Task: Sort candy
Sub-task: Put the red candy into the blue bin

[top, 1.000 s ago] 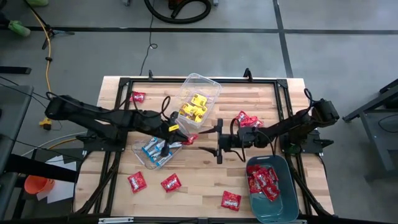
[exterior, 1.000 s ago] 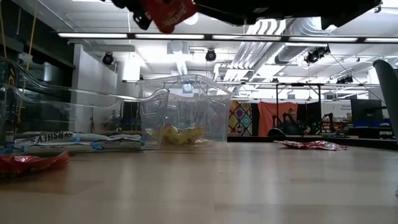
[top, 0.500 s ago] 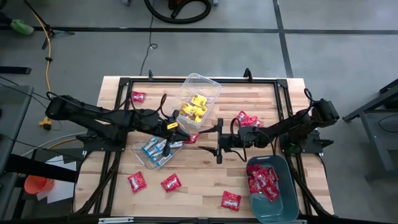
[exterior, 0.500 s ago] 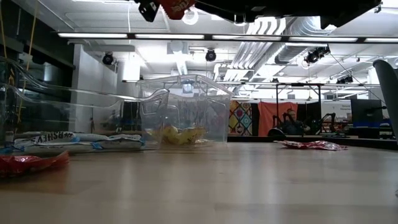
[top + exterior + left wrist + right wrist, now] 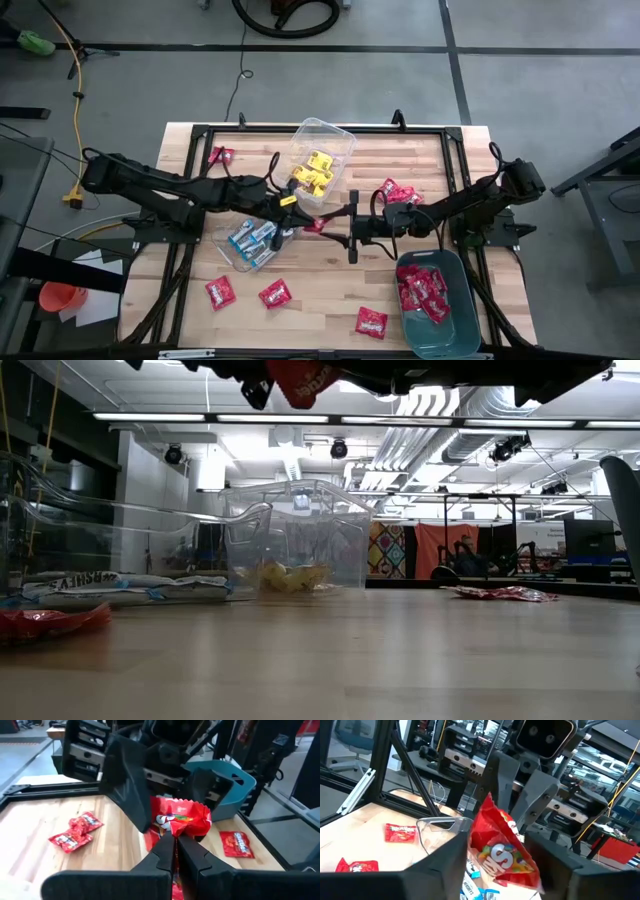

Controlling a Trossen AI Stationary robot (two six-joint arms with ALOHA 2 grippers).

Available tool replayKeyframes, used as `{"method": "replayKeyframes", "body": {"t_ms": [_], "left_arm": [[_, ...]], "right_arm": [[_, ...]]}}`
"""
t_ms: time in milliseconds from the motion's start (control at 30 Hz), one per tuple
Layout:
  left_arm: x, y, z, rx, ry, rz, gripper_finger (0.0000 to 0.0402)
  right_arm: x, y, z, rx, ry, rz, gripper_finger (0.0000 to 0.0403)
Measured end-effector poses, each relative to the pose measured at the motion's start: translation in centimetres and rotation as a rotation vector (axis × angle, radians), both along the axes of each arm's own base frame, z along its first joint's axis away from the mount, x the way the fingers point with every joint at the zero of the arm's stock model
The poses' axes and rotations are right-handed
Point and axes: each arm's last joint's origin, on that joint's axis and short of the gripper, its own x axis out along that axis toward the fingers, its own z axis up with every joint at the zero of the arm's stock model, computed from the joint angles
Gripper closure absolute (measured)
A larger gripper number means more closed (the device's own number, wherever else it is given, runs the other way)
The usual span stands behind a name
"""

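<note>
The left pincer [image 5: 305,222] is clamped shut on a red packet [image 5: 314,224], holding it in the air over the middle of the counter [image 5: 320,290]; its fingers [image 5: 165,851] pinch one edge, so the packet sticks out beyond the tips toward the right arm. The right pincer [image 5: 352,228] faces it just beside, jaws spread wide and empty; in the right wrist view the packet [image 5: 502,854] hangs between its two fingers [image 5: 447,857] but neither one is yet touching it.

That is the relation the next move turns on — the packet lies straight ahead of the right pincer, inside its gap, with its flat face turned toward that wrist camera; I judge this a hand-over, needing the right jaws to close on the free end before the left lets go; close too soon or off-centre and the wrapper may fold or slip.

The teal bin [image 5: 462,320] at the counter's near right corner already holds red packets; it is nearer the right arm, which suits the pass. A clear tub [image 5: 340,137] by the far edge holds yellow packets [image 5: 312,172]; another tub [image 5: 226,247] left of centre holds blue-and-white ones [image 5: 250,238]. Loose red packets lie along the near edge [image 5: 275,293], near the far left corner [image 5: 220,155], and right of centre [image 5: 397,191] — still unsorted.
</note>
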Motion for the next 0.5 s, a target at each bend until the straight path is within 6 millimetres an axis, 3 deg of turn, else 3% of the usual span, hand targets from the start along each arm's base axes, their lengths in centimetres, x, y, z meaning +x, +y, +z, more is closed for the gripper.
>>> {"method": "replayKeyframes", "body": {"t_ms": [333,400,500], "left_arm": [[0.01,0.28,0.1,-0.013,-0.005,0.017,0.0381],[-0.06,0.27,0.2,-0.015,-0.008,0.018,0.0362],[-0.39,0.33,0.59,-0.021,-0.016,0.029,0.0327]], "right_arm": [[0.02,-0.09,-0.06,0.023,0.007,-0.011,0.0374],[0.02,-0.09,-0.05,0.023,0.005,-0.011,0.0391],[0.01,-0.09,0.01,0.024,-0.001,-0.011,0.0381]]}}
